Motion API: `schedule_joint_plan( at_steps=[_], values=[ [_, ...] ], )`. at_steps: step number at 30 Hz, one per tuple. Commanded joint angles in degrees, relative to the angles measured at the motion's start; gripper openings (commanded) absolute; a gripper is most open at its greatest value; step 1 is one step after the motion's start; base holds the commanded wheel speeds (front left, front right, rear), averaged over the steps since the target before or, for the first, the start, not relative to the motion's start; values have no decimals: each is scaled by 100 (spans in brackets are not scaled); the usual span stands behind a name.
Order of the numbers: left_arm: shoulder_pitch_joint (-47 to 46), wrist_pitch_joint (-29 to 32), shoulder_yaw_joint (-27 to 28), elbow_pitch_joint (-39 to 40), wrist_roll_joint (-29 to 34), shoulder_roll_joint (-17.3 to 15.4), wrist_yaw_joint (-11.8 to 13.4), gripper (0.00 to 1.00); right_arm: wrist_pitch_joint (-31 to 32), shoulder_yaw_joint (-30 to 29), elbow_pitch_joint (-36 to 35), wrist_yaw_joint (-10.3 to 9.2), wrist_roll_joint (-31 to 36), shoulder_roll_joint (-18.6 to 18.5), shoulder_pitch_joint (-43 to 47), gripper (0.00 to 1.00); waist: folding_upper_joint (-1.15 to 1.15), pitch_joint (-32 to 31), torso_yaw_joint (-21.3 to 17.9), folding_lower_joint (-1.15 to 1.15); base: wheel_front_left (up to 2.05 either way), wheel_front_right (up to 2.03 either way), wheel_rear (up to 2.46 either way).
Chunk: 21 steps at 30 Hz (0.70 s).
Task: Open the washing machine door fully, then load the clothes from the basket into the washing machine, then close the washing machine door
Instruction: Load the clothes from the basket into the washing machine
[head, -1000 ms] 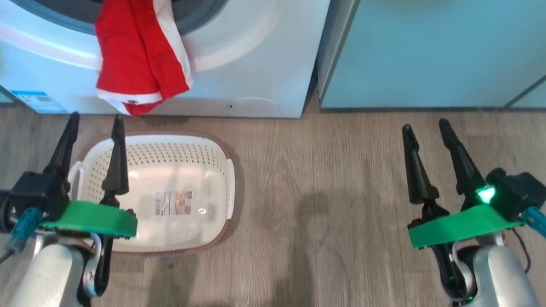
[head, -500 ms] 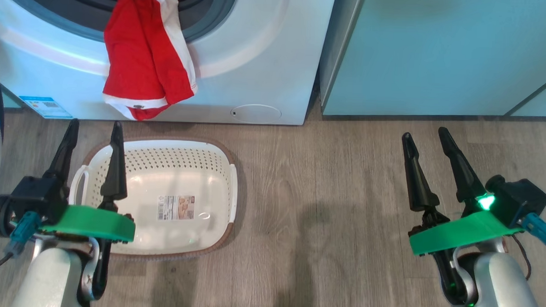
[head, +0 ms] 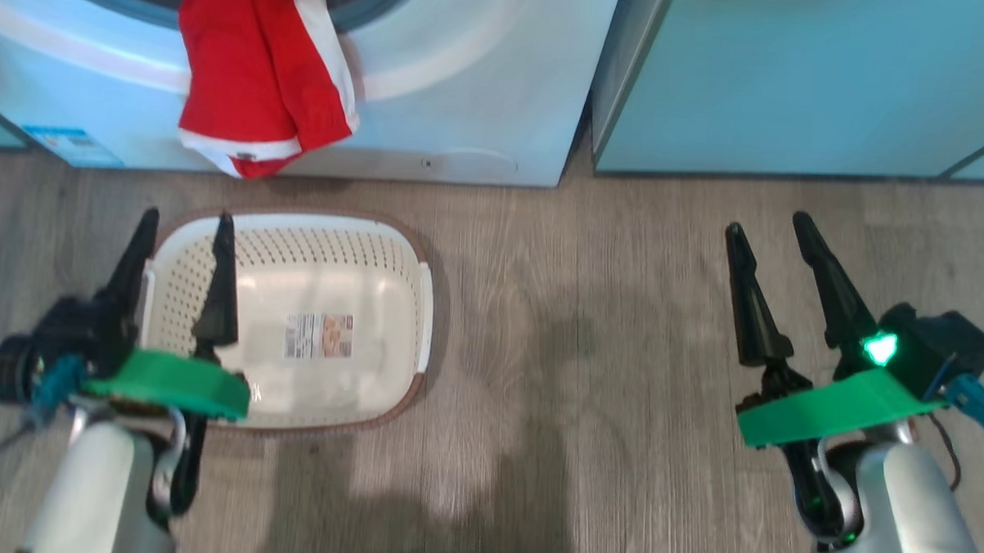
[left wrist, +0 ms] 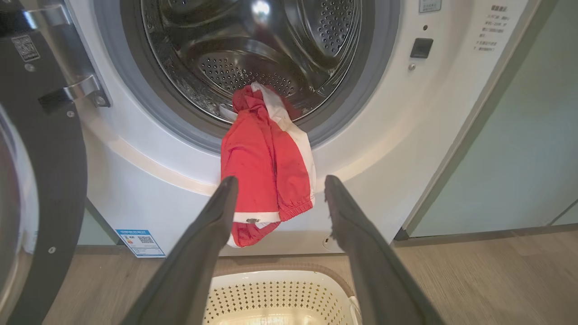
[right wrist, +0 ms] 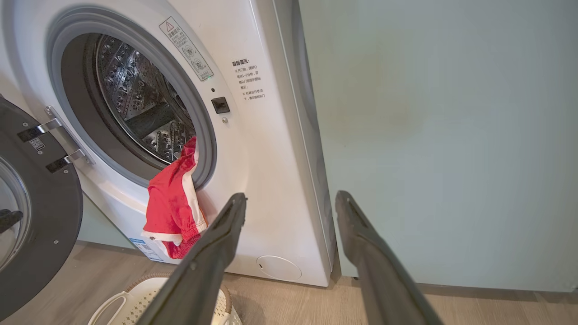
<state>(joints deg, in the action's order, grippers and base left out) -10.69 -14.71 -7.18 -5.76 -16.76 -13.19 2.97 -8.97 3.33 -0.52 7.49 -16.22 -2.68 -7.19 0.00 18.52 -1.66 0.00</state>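
The washing machine stands in front of me with its drum open; the washing machine door is swung out on the left side. The basket sits on the floor just before the machine, and only its bare base with the label is showing. The clothes are only half loaded: one end lies in the drum and the rest hangs over the grey seal, down the white front. This is my worry; if I shut the door now the fabric will be pinched at the seal and the door may not latch, or the weight of the hanging part may pull everything out onto the floor. The left gripper and the right gripper both stand with fingers spread and hold nothing. Against one second ago the whole head view has shifted, so my camera moved, not the things; the clothes hang as before.
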Motion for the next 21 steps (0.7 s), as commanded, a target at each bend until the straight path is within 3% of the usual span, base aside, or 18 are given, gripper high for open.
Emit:
schedule_joint_plan(
  at_steps=[1, 10, 21],
  values=[
    [-402, -28, 269, 38, -63, -116, -68, 100, 38, 157, -238, 0, 31, -20, -241, 100, 0, 218, 5, 0, 0, 0, 0],
    [-1855, 98, 438, -1529, -449, -380, -519, 100, -27, 486, -355, 0, 21, -20, -654, 100, 0, 1134, -240, 0, 0, 0, 0],
    [-3455, 646, 336, -3120, -722, -1037, -951, 100, -362, 848, -120, 0, -207, -20, -1153, 100, 0, 1963, -764, 0, 0, 0, 0]
  ],
)
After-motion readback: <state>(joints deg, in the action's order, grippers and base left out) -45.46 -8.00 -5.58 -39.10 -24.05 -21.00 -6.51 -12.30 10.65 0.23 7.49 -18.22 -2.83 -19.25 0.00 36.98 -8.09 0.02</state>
